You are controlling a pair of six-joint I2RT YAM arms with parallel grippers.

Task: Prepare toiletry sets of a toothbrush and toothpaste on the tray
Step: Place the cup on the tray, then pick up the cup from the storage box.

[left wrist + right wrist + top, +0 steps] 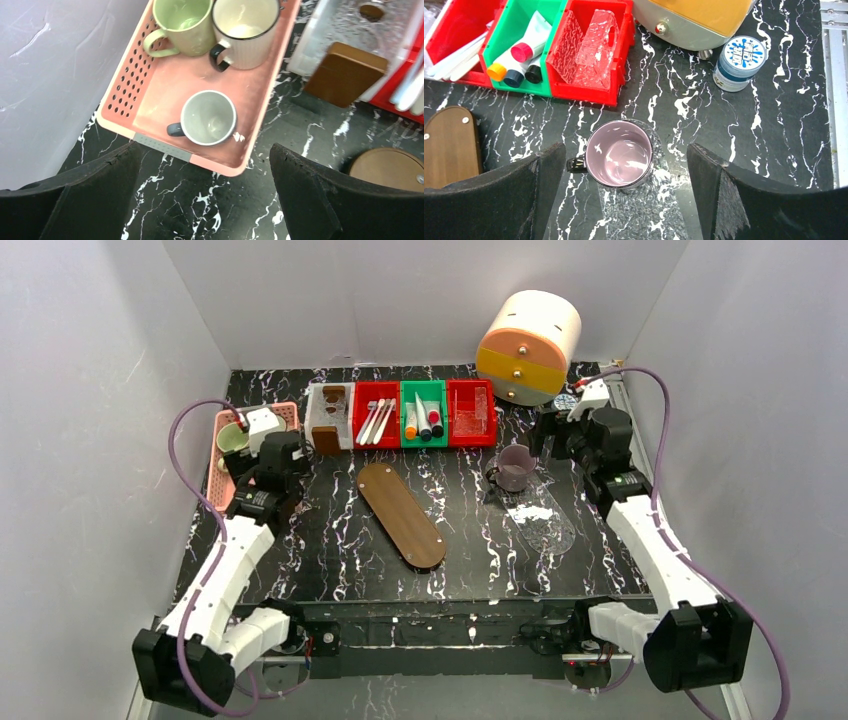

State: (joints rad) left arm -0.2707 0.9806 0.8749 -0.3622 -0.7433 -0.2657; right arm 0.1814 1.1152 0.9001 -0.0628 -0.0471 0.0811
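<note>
Slim white toothbrushes [376, 420] lie in a red bin and also show in the right wrist view [459, 57]. Several white toothpaste tubes [424, 420] with orange, pink and dark caps lie in a green bin [524, 42]. A brown oval tray [401, 513] lies bare at the table's middle. My left gripper [280, 455] is open and empty above the table, at the near corner of a pink basket [165, 95]. My right gripper [552, 440] is open and empty, and in its wrist view the fingers [539, 185] flank a pink mug [620, 152].
The pink basket holds three mugs. The pink mug stands on a clear textured tray [545, 520]. A red bin [471, 412] holds clear plastic pieces. A clear box with a brown block [328, 420], a round orange-yellow drawer unit [528, 348] and a blue-lidded jar [739, 62] stand at the back.
</note>
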